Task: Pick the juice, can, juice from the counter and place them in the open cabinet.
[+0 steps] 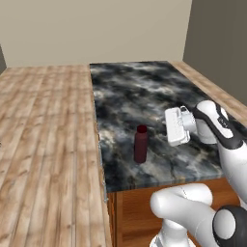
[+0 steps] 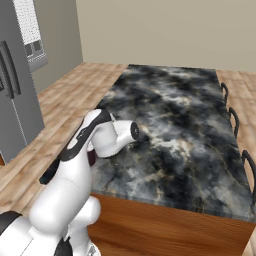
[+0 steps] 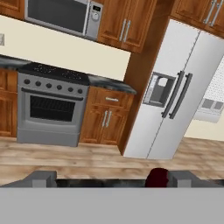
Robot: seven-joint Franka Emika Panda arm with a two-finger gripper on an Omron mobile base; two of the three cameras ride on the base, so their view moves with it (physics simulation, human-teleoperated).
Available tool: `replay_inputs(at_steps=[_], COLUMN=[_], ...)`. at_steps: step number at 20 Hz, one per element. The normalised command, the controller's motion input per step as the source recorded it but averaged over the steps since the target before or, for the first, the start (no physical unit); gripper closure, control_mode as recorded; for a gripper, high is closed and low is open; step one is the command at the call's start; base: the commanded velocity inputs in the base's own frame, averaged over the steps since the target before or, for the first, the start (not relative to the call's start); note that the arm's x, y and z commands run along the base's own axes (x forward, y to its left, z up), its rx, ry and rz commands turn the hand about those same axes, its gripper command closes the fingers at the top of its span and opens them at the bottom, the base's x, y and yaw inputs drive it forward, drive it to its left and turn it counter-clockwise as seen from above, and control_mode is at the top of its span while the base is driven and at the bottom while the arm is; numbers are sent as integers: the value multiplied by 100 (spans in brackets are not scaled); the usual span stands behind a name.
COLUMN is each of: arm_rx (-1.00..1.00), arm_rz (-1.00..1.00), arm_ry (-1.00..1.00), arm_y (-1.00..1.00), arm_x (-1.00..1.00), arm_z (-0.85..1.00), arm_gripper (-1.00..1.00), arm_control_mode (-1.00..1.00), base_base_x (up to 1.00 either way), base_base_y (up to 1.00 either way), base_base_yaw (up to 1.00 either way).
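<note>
The dark maroon juice bottle stands upright on the marbled counter, cap up, near the front edge. The end effector, released, hovers at its 3 o'clock.

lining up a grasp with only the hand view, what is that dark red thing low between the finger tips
Observer: It's the cap of a dark maroon bottle, standing upright on the counter near its front left corner.
Operator: am i touching it
Observer: No. In the left base view the open gripper sits beside the bottle at about cap height, and a gap shows between them.
Operator: anything on the far side of the counter
Observer: Dark stool backs line its right edge in the right base view, well away from the bottle.
</note>
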Motion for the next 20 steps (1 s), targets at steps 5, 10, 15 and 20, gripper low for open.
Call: replay_inputs(at_steps=[5, 10, 15, 20], arm_rx=[0, 0, 0, 0], arm_rz=[0, 0, 0, 0], arm_ry=[0, 5, 16, 19], arm_y=[1, 6, 10, 5], arm_x=[8, 11, 15, 16], arm_z=[-8, -3, 0, 0], arm_gripper=[-100, -100, -100, -100], arm_control_mode=[-100, -100, -100, -100], base_base_x=[0, 0, 0, 0], base_base_y=[0, 0, 0, 0], base_base_yaw=[0, 0, 0, 0])
